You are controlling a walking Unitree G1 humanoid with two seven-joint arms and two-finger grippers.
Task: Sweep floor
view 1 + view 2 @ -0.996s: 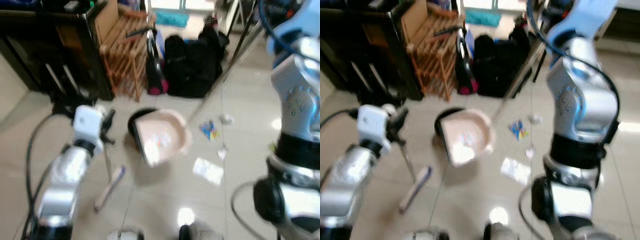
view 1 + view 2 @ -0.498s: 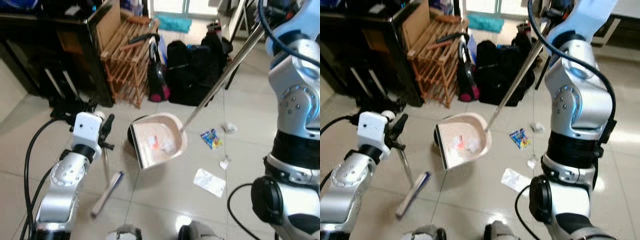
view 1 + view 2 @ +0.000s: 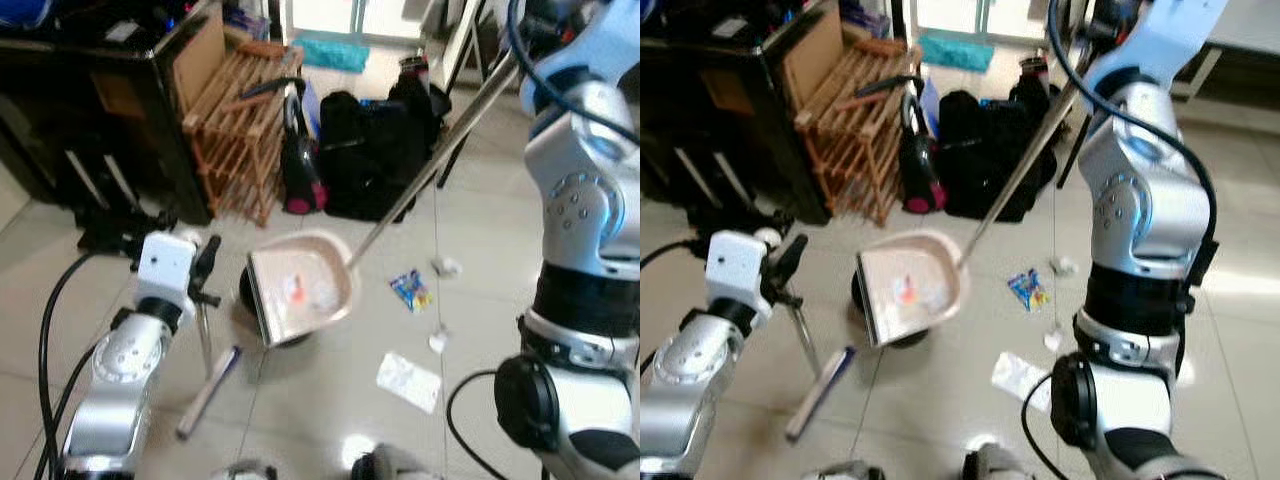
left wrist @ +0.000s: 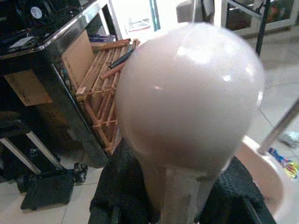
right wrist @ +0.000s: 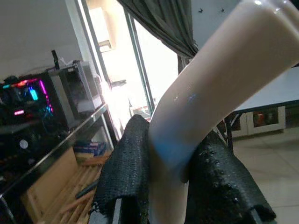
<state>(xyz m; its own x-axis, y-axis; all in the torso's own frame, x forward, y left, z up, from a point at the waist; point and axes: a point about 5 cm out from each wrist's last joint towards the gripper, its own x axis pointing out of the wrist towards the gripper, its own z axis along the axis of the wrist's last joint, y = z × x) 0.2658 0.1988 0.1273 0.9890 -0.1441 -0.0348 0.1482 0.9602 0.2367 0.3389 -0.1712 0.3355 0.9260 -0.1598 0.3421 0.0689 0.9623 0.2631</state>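
Glossy pink dustpan [image 3: 300,292], left gripper [image 4: 180,205] clamping rounded broom handle [image 4: 189,107], right gripper [image 5: 180,186] clamping dustpan pole [image 5: 210,88].

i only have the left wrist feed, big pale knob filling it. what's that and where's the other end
Observer: That is the top of the broom handle, clamped in the left gripper. Its brush head rests on the tile beside the dustpan.
Operator: is anything in the pan yet
Observer: Yes, the dustpan holds a few small scraps, one orange-red, and is held over a dark round bin.
Operator: who holds the pan
Observer: The right gripper is shut on the pan's pale handle grip; the metal pole runs up from the pan toward that arm.
Operator: what's left on the floor
Observer: A blue wrapper, white paper and small white bits lie on the pan's right side.
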